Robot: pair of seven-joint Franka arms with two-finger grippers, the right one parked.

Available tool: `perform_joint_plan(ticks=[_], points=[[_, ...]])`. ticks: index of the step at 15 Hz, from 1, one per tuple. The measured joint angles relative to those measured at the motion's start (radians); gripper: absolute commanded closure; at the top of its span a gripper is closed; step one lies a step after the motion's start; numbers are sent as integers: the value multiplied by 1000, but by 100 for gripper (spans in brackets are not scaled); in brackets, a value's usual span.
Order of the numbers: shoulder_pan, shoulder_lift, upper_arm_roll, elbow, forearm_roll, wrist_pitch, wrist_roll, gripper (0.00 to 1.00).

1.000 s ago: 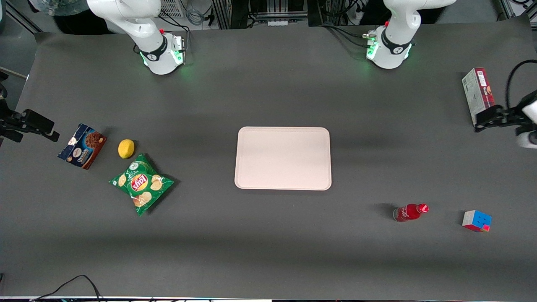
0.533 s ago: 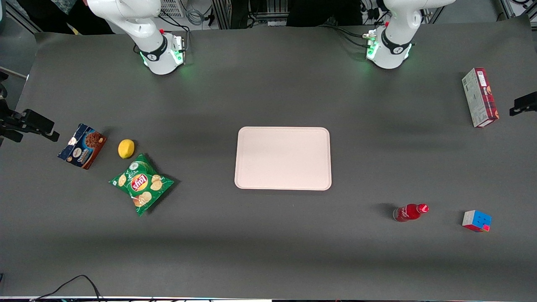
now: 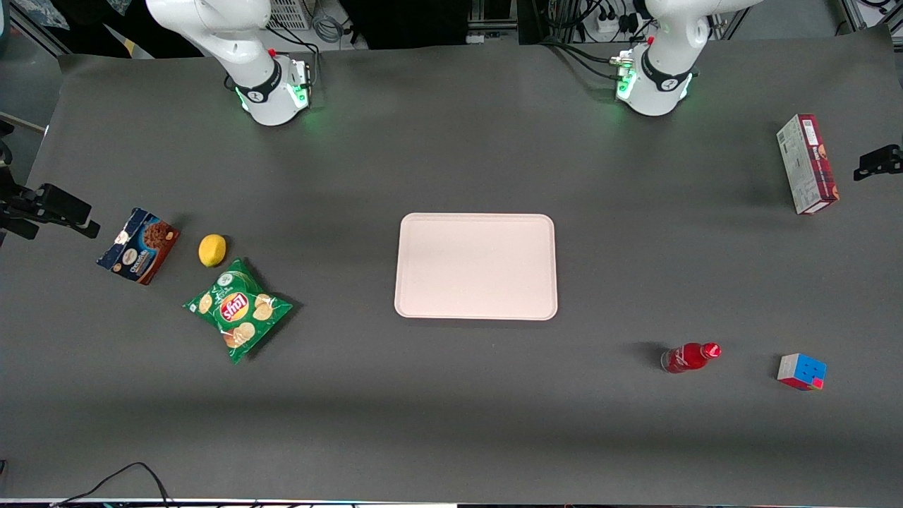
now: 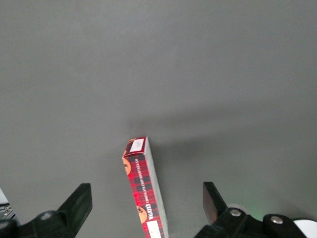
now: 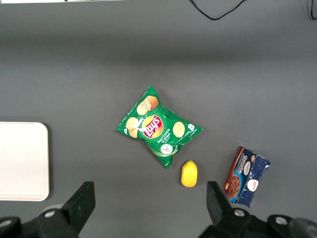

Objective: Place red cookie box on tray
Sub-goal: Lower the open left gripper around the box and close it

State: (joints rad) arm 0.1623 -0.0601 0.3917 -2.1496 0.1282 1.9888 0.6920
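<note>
pincer (image 4: 143,208) hangs spread wide above the red cookie box (image 4: 143,188), well apart from the tray (image 3: 475,266).

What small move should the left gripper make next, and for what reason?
Probably it should move over the red cookie box and descend. The gripper is open and holds nothing. In the front view only its tip shows, beside the box at the working arm's end of the table. The box lies on the mat, apart from the tray, which has nothing on it.

Glossy printed cardboard red cookie box (image 4: 144,188) on matt grey table (image 3: 451,395).
</note>
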Motion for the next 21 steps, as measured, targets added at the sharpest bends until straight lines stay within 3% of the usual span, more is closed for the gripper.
perform_joint_plan(ticks=[5, 14, 21], points=[[23, -6, 76, -167, 37, 182, 13, 0], [83, -3, 90, -326, 53, 367, 39, 0], [91, 77, 201, -366, 54, 470, 109, 0]])
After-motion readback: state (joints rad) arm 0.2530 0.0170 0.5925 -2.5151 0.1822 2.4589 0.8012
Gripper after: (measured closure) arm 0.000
